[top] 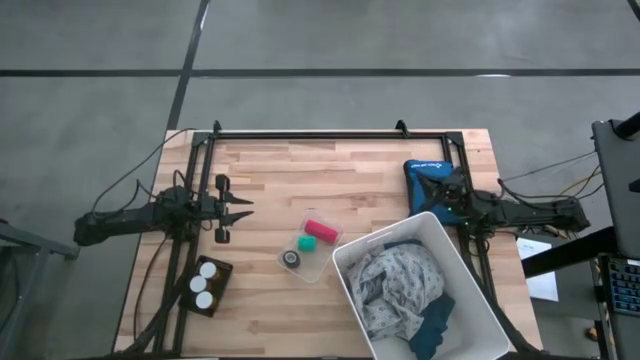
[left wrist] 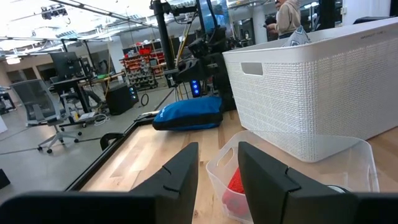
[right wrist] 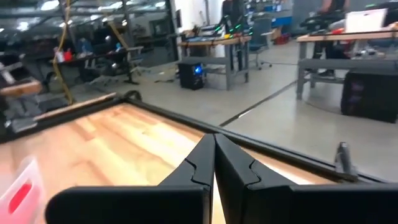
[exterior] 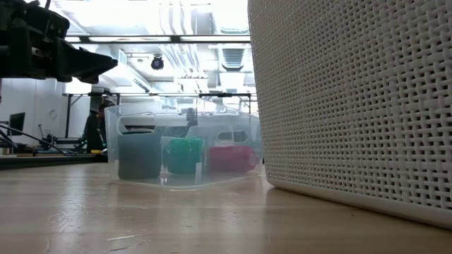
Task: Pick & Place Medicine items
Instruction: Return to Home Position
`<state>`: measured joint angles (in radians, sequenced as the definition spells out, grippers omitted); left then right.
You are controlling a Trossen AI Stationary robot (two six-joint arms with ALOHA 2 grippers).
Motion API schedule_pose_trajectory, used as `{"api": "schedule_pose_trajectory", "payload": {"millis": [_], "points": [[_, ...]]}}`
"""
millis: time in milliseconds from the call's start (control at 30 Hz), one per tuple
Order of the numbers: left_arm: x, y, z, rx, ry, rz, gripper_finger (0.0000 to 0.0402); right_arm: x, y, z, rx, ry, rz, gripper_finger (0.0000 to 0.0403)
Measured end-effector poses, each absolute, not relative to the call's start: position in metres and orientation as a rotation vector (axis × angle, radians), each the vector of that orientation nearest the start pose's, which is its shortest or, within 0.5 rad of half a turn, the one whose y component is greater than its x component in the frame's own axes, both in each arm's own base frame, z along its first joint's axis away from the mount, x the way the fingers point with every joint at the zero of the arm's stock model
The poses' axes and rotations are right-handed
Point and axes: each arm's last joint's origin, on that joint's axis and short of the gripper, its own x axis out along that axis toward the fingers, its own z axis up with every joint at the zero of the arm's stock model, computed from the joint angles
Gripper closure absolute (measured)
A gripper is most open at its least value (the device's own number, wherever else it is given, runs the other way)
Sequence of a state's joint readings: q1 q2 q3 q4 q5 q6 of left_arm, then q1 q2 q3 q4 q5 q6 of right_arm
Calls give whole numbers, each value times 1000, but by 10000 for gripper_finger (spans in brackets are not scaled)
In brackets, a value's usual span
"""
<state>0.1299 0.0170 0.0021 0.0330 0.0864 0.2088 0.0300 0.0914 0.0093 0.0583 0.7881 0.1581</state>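
The medicine items (top: 204, 284) show from above as three white round caps, standing in a row in a small dark holder near the table's near left corner. My left gripper (top: 238, 211) hovers at the table's left side, farther back than the holder, pointing level toward the right. It is open with nothing between its fingers (left wrist: 217, 152). My right gripper (top: 440, 192) is at the far right, over a blue pouch, and is shut on nothing (right wrist: 214, 142).
A clear plastic tub (top: 312, 246) in the table's middle holds a pink, a green and a dark roll. A big white woven basket (top: 455, 262) with grey patterned and blue cloth fills the near right. The blue pouch (top: 428, 178) lies at the far right.
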Motion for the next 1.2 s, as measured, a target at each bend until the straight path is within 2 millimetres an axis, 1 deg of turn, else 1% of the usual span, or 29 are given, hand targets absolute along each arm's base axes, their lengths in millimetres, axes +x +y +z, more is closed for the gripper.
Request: {"api": "schedule_pose_trajectory", "payload": {"millis": [200,367,1200], "points": [[98,10,166,210,-14,45,284,102,-15,161,129,25,-638,394],[98,10,166,210,-13,45,284,103,-15,159,125,50,-642,394],[98,10,166,210,-13,46,284,102,-15,159,74,67,-654,394]]}}
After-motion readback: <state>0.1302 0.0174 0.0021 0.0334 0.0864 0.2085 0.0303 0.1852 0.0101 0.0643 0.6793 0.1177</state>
